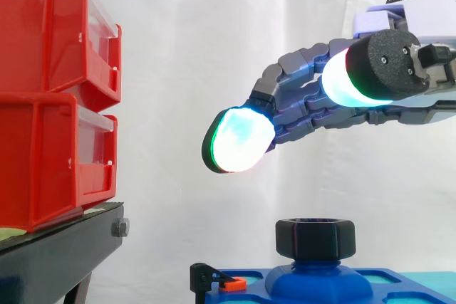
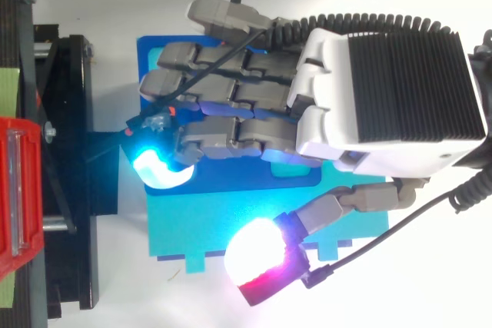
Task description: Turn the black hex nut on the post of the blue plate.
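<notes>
The black hex nut (image 1: pixel 315 238) sits on a raised post of the blue plate (image 1: pixel 399 286) at the bottom of the side view. My hand (image 1: pixel 306 105) hovers well above it, reaching in from the right. Its fingers are stretched out leftward with a slight droop, and the glowing pads hold nothing. There is clear air between the lowest pad and the nut. From above, the hand (image 2: pixel 384 90) lies over the blue plate (image 2: pixel 154 51) and hides the nut; the thumb points toward the plate's near edge.
Two stacked red bins (image 1: pixel 50 97) stand on the black stand (image 1: pixel 57 254) to the left. A small black and orange clip (image 1: pixel 221 280) sits at the blue plate's left edge. A cyan plate (image 2: pixel 192 228) adjoins the blue one. The white curtain is behind.
</notes>
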Robot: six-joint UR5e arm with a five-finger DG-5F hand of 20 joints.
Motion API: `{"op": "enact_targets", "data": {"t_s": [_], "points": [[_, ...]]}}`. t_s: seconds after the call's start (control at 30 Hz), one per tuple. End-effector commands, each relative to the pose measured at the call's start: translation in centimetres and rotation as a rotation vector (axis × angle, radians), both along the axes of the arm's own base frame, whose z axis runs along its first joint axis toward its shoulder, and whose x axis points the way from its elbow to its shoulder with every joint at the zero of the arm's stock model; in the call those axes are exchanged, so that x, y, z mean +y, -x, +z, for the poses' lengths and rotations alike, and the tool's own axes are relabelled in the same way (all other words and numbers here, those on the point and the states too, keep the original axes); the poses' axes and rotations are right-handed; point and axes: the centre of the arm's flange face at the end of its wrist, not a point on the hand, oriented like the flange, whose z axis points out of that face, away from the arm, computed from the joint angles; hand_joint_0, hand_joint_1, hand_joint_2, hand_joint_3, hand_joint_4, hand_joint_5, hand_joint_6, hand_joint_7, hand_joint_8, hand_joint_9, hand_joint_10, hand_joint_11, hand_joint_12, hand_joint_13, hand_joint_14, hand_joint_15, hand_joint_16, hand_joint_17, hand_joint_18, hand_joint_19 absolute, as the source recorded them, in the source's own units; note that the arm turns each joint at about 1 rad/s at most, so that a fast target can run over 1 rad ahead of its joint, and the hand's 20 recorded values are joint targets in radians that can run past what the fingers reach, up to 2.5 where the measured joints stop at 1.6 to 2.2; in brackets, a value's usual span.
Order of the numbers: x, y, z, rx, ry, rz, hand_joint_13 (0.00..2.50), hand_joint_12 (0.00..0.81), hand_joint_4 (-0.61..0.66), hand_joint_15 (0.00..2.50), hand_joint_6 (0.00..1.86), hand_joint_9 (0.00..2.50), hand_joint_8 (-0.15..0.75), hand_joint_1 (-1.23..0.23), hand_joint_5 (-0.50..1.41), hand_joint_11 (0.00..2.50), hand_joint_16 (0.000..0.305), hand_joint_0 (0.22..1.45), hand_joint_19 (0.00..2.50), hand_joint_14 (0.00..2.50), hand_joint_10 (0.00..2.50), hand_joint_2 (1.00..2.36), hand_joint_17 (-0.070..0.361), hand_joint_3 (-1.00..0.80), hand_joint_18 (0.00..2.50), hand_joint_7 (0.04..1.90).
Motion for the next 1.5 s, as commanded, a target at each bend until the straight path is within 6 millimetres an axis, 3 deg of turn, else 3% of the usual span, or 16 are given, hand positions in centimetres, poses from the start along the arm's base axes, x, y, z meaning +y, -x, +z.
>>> {"op": "enact_targets", "data": {"t_s": [0.0,0.13,0.3,1.47], "points": [[0.0,0.0,-0.1,0.004,0.002,0.001,0.18,0.345,0.14,0.00,0.50,0.30,0.229,-0.43,-0.22,0.00,0.051,0.49,0.02,0.00,0.00,1.00,0.115,-0.50,0.00,0.72],[0.2,0.0,-0.5,0.011,0.011,0.000,0.18,0.345,0.14,0.00,0.50,0.30,0.229,-0.43,-0.22,0.00,0.051,0.49,0.02,0.00,0.00,1.00,0.115,-0.50,0.00,0.72],[0.6,-0.6,-3.0,0.043,0.015,0.008,0.18,0.344,0.14,0.00,0.50,0.30,0.228,-0.43,-0.22,0.00,0.051,0.49,0.02,0.00,0.00,1.00,0.115,-0.50,0.00,0.72],[-0.1,0.3,-3.6,0.128,0.055,0.008,0.17,0.349,0.15,0.00,0.50,0.30,0.229,-0.43,-0.22,0.00,0.052,0.49,0.02,0.00,0.00,1.00,0.118,-0.50,0.00,0.76]]}}
